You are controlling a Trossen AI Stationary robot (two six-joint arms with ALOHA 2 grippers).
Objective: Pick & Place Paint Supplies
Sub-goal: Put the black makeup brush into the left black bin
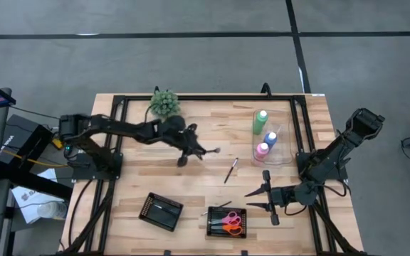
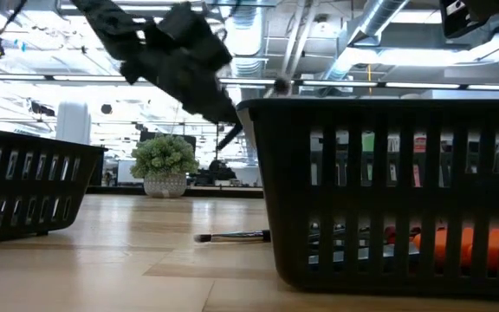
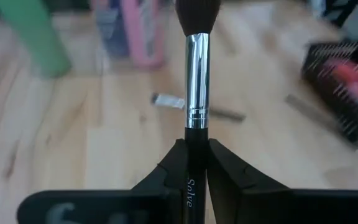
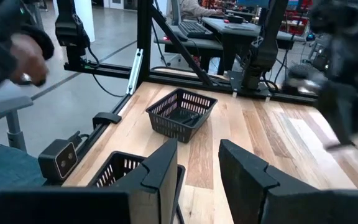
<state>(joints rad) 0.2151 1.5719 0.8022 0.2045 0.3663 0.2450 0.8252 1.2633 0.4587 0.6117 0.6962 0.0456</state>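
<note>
A: Where is the brush?
B: The thin dark-handled, silver-ferruled brush [image 3: 197,74] is clamped in my left gripper [image 1: 191,151] above mid-table.
A: What surrounds it?
B: A second brush [image 1: 230,171] lies beyond; green [image 1: 260,121], blue [image 1: 270,139] and pink [image 1: 262,151] bottles beside. My right gripper [image 1: 265,198] hangs parted near the black basket [image 1: 227,222].

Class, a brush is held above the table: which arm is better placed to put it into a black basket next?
Left. The left gripper is shut on the brush, while the right gripper waits open and empty.
</note>
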